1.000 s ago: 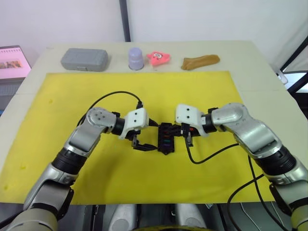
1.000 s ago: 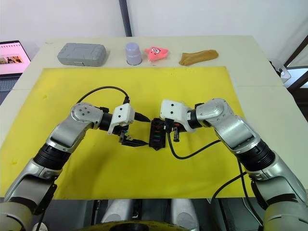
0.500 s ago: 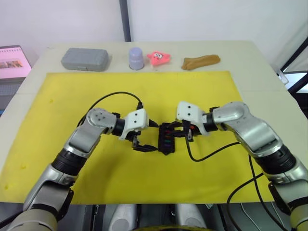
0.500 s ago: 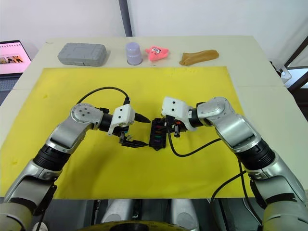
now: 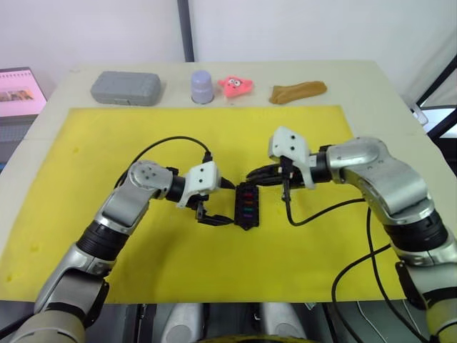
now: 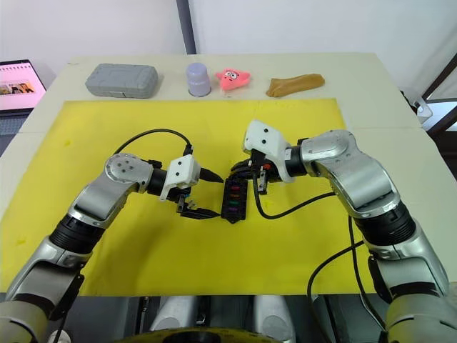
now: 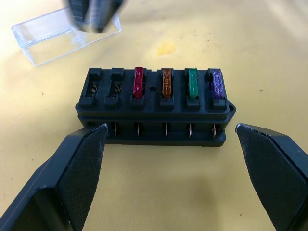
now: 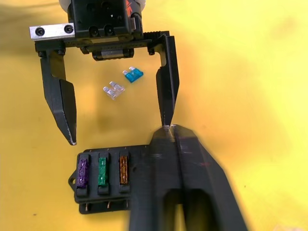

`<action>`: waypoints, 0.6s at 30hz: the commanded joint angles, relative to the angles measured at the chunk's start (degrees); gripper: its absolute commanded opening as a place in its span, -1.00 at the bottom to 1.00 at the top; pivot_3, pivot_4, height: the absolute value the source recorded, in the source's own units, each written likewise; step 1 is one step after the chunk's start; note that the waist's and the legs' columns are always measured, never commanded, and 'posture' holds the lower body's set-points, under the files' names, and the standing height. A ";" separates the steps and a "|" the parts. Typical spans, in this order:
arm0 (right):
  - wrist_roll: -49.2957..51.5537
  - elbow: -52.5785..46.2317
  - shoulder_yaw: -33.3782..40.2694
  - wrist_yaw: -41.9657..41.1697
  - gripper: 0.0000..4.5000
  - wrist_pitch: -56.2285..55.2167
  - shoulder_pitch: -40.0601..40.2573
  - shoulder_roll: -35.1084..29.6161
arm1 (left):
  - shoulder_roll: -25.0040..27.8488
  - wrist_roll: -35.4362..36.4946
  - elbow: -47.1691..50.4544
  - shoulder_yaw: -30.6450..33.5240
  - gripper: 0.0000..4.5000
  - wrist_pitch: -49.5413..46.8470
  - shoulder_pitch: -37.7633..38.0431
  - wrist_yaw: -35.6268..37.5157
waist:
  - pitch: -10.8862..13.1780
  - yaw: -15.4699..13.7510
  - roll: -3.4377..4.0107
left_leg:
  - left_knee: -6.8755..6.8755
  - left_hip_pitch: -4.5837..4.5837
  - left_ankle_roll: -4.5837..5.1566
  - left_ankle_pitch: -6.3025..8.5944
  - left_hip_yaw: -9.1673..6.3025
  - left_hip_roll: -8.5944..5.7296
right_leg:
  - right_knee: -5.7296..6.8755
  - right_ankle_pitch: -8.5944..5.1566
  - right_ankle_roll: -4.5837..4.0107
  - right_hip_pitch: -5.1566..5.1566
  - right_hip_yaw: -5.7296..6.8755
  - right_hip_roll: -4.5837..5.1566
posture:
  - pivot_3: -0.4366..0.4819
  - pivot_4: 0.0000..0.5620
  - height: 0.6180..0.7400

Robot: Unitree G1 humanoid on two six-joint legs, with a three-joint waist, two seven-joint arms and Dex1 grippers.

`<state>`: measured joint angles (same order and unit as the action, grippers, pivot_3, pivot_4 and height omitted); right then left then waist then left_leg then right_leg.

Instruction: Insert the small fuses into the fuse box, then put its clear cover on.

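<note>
A pale tabletop (image 5: 371, 78) carries a wide yellow mat (image 5: 93, 143), with a white wall behind it and a screen (image 5: 18, 93) at the robot's far left. Along the tabletop's far edge stand a grey case (image 5: 125, 87), a lilac cup (image 5: 202, 86), a pink toy (image 5: 235, 86) and a brown lump (image 5: 297, 91).

Near the middle of the mat lies the fuse box (image 5: 247, 205), a black block with slots. In the left wrist view it holds four small fuses in a row: red (image 7: 138, 82), amber (image 7: 166, 83), green (image 7: 192, 83) and purple (image 7: 216, 83); two slots beside the red one are unfilled. Two more fuses lie loose on the mat, a teal one (image 8: 133, 74) and a pale clear one (image 8: 113, 90), just beside each other and near the left gripper.

The left gripper (image 5: 214, 218) rests low on the mat at the box's left side, its fingers (image 7: 82, 163) spread wide, one at each end of the box, not gripping it. The right gripper (image 5: 258, 174) hangs just beyond the box's far end, its fingers (image 8: 180, 159) pressed together with nothing visible between them.

The clear cover (image 7: 53, 36) lies flat on the mat just past the box, apart from it, partly behind the right gripper's blurred fingertips in the left wrist view
</note>
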<state>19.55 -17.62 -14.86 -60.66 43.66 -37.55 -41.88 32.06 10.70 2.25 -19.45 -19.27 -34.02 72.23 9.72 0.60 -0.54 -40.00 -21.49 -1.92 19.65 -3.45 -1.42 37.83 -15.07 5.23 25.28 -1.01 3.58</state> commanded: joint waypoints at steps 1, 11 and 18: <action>-0.02 0.39 1.42 0.06 -1.00 -5.08 2.83 1.00 | -0.03 0.26 0.66 0.42 1.00 0.86 -0.51 -0.04 | 0.00 0.08 0.00 | 0.00 0.00 0.00 0.00 0.02 -0.01 | 0.00 0.00 0.00 0.00 -0.01 0.01 | -0.05 -0.47 1.00; -0.51 2.71 1.66 0.37 -1.00 -9.24 6.43 2.07 | 0.35 0.35 1.22 0.49 1.00 0.56 -0.24 0.10 | 0.00 0.06 0.00 | -0.01 0.01 0.00 0.00 0.03 0.00 | 0.06 0.00 0.00 0.03 -0.03 -0.01 | -0.05 -0.47 1.00; -3.45 6.54 -0.33 0.57 -1.00 -11.65 7.97 2.07 | 0.63 0.35 1.25 0.53 1.00 0.56 -0.30 0.19 | 0.00 0.14 0.00 | -0.02 0.02 0.00 0.00 0.04 -0.01 | 0.06 0.00 0.00 0.02 -0.04 -0.01 | -0.05 -0.47 1.00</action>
<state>17.52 -11.92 -14.83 -60.10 32.67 -29.88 -39.58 32.37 10.70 2.26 -19.45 -19.27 -34.01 72.32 9.73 0.75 -0.53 -40.02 -21.45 -1.92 19.65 -3.41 -1.42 37.89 -15.07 5.24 25.28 -1.04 3.57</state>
